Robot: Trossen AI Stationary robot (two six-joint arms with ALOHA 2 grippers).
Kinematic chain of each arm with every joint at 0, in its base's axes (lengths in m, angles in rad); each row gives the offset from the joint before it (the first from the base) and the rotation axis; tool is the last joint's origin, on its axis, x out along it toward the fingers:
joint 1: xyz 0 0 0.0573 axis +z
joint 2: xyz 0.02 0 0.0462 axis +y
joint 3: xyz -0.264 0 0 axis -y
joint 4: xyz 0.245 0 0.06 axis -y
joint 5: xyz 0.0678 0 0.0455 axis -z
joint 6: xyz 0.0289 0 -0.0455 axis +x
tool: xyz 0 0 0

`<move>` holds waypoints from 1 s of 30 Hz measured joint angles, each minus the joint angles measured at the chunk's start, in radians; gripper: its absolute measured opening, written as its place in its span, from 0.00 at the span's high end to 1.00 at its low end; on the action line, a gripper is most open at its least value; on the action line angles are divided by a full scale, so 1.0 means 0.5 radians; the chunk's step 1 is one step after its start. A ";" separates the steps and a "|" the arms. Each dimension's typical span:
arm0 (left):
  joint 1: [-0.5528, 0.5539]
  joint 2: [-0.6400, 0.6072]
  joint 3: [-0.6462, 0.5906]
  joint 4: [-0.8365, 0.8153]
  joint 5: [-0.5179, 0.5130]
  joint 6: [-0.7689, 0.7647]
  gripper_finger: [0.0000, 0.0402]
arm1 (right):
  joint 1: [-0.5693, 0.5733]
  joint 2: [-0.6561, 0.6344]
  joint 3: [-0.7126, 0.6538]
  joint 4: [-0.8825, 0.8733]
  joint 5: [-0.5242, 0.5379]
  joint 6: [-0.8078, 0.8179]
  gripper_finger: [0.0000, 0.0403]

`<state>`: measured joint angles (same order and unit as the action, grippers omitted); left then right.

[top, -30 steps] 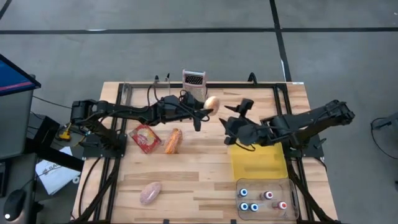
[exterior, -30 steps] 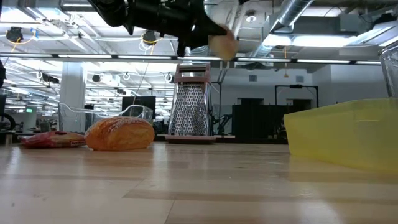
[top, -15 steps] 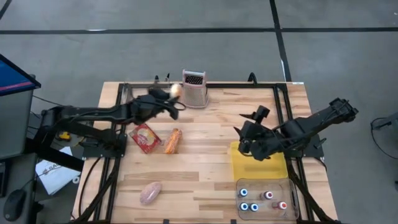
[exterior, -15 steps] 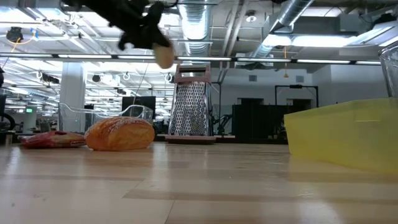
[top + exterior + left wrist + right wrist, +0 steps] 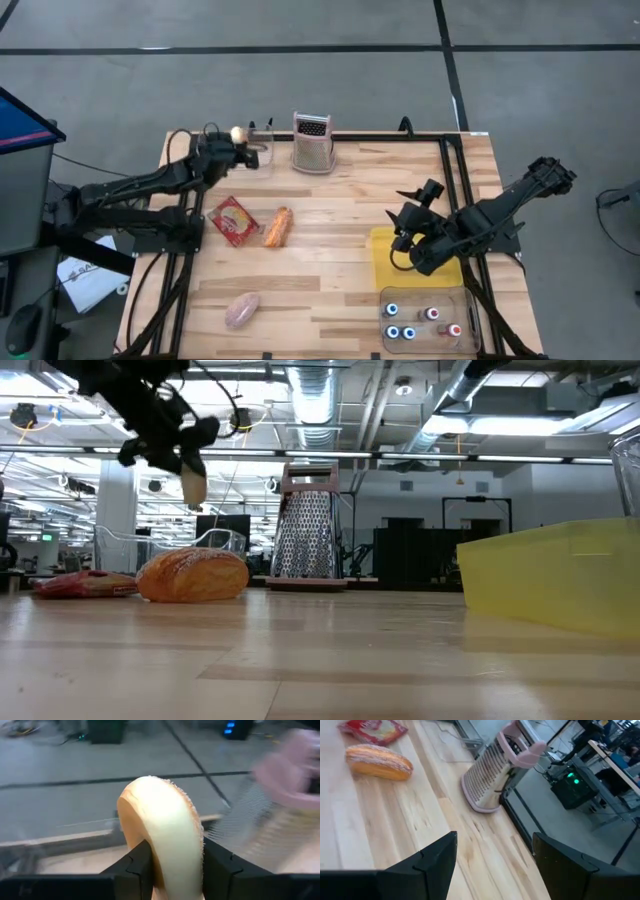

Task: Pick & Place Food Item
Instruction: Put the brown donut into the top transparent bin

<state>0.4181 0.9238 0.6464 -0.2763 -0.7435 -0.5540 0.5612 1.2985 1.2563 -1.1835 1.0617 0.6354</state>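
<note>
Bun [image 5: 165, 835], pale and rounded, being gripped between the two dark fingers [image 5: 132, 867] of the left gripper [image 5: 236, 139], clenched on it and hanging in the air well above the counter [image 5: 330, 265], well to the left of the grater [image 5: 312, 142] toward the counter's far left corner. Showing in the low view as a pale lump [image 5: 193, 482] under the left gripper [image 5: 170, 445], higher than the bread loaf [image 5: 193, 575] and to the grater's [image 5: 308, 530] left. Lying on the counter, nearer than the grater and apart from it: a red packet [image 5: 233, 220] and, just beside it, the bread loaf [image 5: 278, 227]; lying well apart from the grater, near the counter's near edge, a pinkish sausage-like item [image 5: 241, 311]. Right gripper [image 5: 412, 222] hanging with its fingers [image 5: 425, 865] spread wide and grasping nothing, above the yellow bin [image 5: 410, 262], well to the right of the grater. Sitting just nearer than the yellow bin, still farther from the grater, a clear tray [image 5: 470, 300] with small round-capped bottles [image 5: 420, 322]. Grater [image 5: 495, 775], bread loaf [image 5: 379, 762] and red packet [image 5: 372, 730] also showing in the right wrist view.
</note>
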 joint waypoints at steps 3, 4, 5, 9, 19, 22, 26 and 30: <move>0.268 0.041 0.000 -0.005 0.268 0.000 0.73 | -0.002 -0.023 -0.063 0.009 0.025 0.040 0.38; 0.341 0.062 0.000 0.003 0.357 0.007 0.73 | -0.003 -0.034 -0.078 0.016 0.028 0.041 0.38; 0.421 0.085 0.000 0.003 0.434 0.023 0.74 | -0.003 -0.042 -0.090 0.027 0.027 0.046 0.38; 0.680 0.189 0.000 -0.079 0.635 0.094 0.75 | -0.003 -0.053 -0.098 0.027 0.026 0.072 0.38; 0.991 0.365 0.012 -0.289 0.820 0.247 0.75 | -0.055 -0.074 -0.098 0.035 0.025 0.045 0.38; 0.988 0.375 0.019 -0.341 0.841 0.259 0.75 | -0.069 -0.075 -0.098 0.035 0.025 0.044 0.38; 0.979 0.375 0.019 -0.410 0.859 0.262 0.74 | -0.068 -0.075 -0.098 0.035 0.021 0.039 0.38; 0.978 0.375 0.019 -0.437 0.861 0.262 0.72 | -0.067 -0.075 -0.098 0.034 0.019 0.037 0.38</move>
<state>0.9073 1.1114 0.6559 -0.4949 -0.3130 -0.4232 0.5278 1.2610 1.2072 -1.1664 1.0714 0.6537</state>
